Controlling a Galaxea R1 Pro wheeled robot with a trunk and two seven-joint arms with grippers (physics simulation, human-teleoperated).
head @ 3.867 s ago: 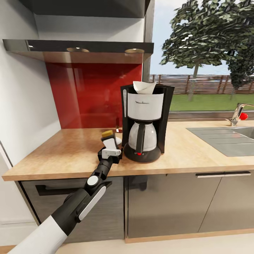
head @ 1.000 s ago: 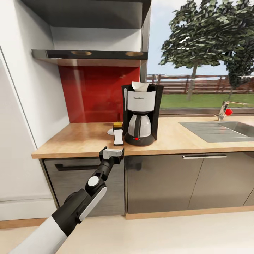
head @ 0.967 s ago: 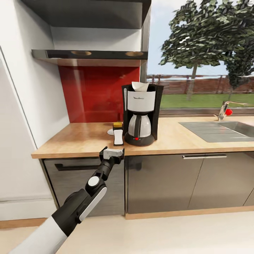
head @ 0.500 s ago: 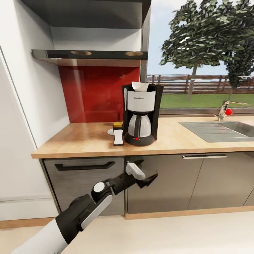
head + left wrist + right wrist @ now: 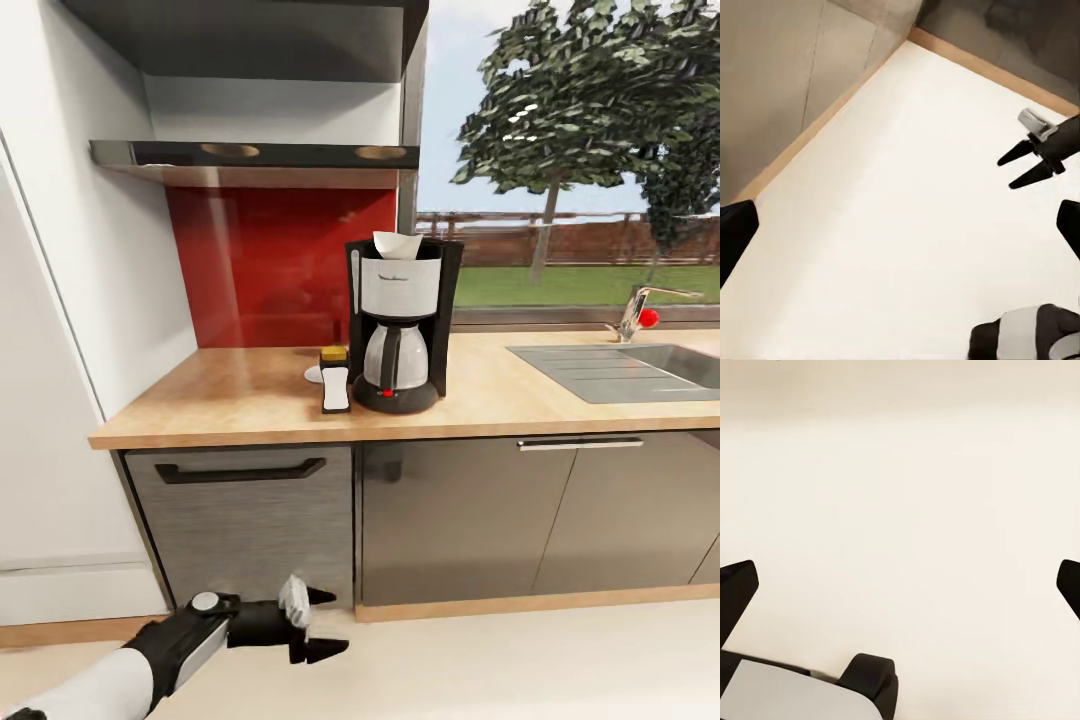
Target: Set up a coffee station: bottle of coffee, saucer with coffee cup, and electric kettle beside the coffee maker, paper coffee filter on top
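Two items stand placed: coffee bottle (image 5: 335, 386) on the counter (image 5: 230, 395), touching-close beside coffee maker (image 5: 400, 325), filter (image 5: 396, 244) on top. Left pincer (image 5: 312, 624) hangs low, parted, empty; right pincer (image 5: 900, 585) likewise spread over floor (image 5: 900, 472).

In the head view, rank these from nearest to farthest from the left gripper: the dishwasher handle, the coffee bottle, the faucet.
From the left gripper, low near the floor with its fingers apart:
1. Dishwasher handle, on the panel above the gripper.
2. Coffee bottle, up on the countertop, just left of the coffee maker.
3. Faucet, far right by the sink.
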